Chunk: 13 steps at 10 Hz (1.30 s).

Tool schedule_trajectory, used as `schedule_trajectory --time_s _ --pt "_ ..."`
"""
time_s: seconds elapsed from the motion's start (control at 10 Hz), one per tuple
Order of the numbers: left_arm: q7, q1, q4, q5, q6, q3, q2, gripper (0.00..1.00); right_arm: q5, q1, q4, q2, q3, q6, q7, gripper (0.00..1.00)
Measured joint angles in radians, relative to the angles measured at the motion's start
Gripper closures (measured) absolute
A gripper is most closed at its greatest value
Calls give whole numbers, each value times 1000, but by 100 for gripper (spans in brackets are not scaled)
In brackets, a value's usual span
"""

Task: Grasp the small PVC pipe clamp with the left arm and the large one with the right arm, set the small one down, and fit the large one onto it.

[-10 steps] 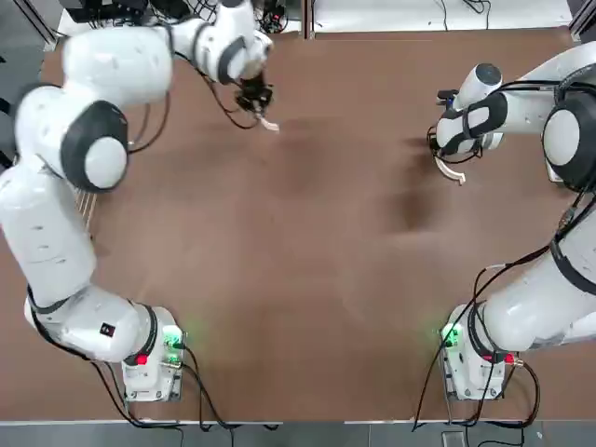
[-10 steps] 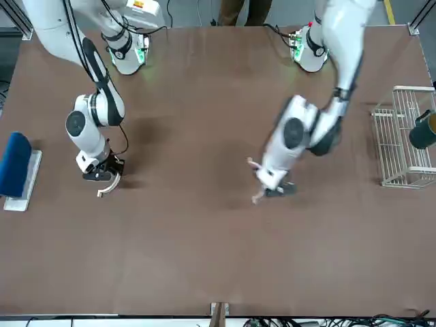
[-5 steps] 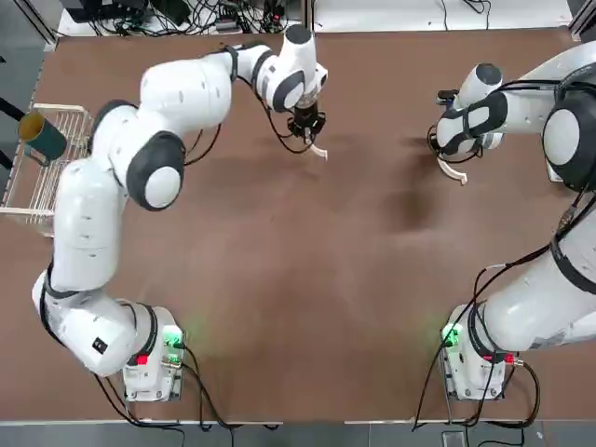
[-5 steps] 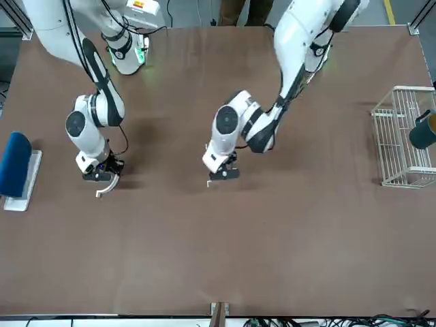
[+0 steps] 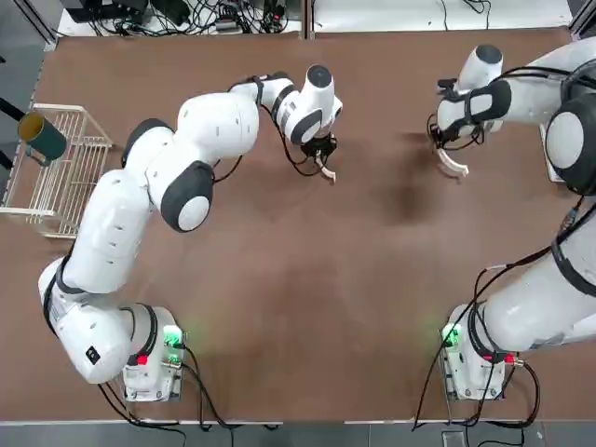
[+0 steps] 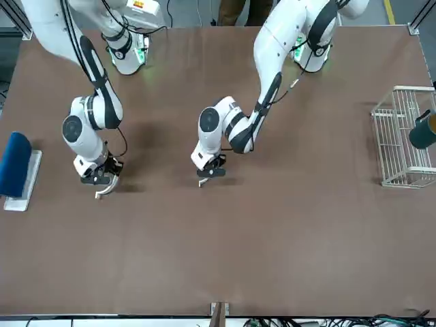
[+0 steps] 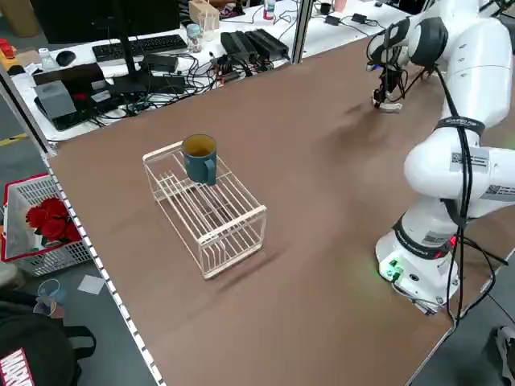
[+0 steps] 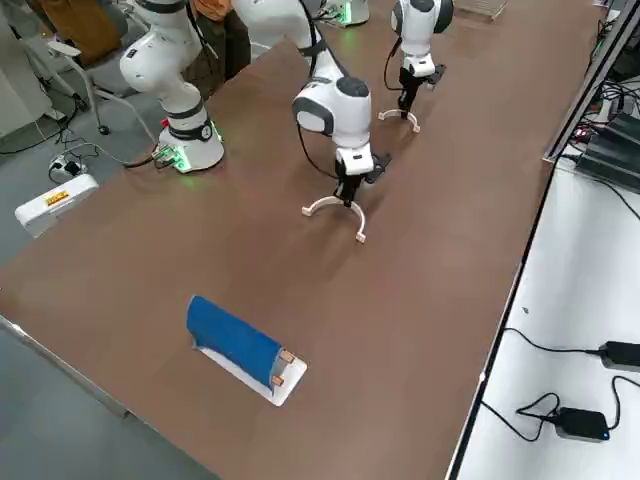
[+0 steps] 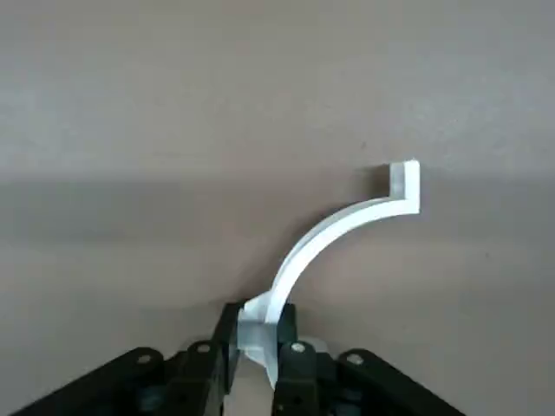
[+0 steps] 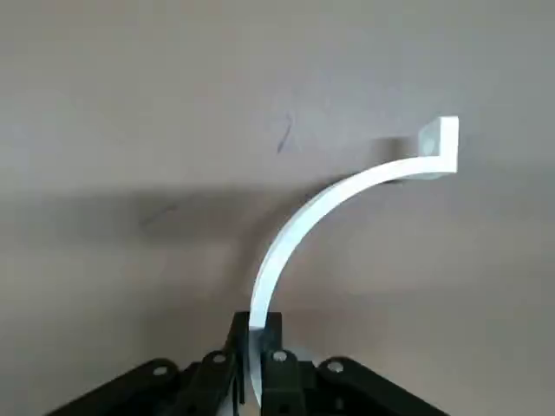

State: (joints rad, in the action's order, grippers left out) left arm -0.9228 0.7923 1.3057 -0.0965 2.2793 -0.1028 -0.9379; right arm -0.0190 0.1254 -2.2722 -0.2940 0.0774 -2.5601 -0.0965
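My left gripper [image 5: 322, 149] reaches to the far middle of the table and is shut on the small PVC pipe clamp [image 5: 325, 171], a thin white arc hanging below the fingers [image 9: 347, 221]. The front view shows this small clamp [image 6: 203, 181] low over the table; I cannot tell if it touches. At the far right, my right gripper [image 5: 448, 140] is shut on the large one [image 5: 453, 166], a wider white arc with flared feet [image 10: 347, 195]. In the right side view the large clamp [image 8: 335, 210] hangs feet-down just above the brown tabletop, well apart from the small clamp [image 8: 400, 118].
A wire rack [image 5: 56, 168] with a teal mug [image 5: 41, 137] stands at the table's left side. A blue object on a white base [image 6: 17, 167] lies near the right edge, beyond my right gripper. Cables and desks line the far edge.
My left arm has swung from the far left corner toward the table's middle, carrying the small clamp. My right gripper has stayed shut on the large clamp and hardly moved.
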Motion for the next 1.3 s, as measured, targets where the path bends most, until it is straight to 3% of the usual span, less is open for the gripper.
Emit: schedule_trajectory --time_s 0.1,0.3,0.5,0.6,0.7,1.0,1.1,1.3 --pt "0 -4 -4 0 0 2 -2 77 0 3 52 36 -6 116 -7 92" --pt "0 -11 -25 0 0 3 1 50 0 8 187 100 -57 367 -90 92" --pt "-7 -24 -49 20 -35 5 43 23 1 16 328 113 -153 544 -211 92" --pt "-8 -56 -59 32 -107 6 92 7 1 23 382 112 -204 584 -264 92" --pt "3 -113 -67 34 -196 4 158 1 2 31 422 109 -261 592 -344 92" --pt "126 -313 -51 39 -417 2 359 1 0 58 552 7 -426 589 -531 92" --pt "150 -359 -32 37 -460 4 405 1 0 90 608 -63 -451 583 -568 92" --pt "249 -457 12 35 -503 4 487 1 -27 195 719 -221 -460 499 -660 92"
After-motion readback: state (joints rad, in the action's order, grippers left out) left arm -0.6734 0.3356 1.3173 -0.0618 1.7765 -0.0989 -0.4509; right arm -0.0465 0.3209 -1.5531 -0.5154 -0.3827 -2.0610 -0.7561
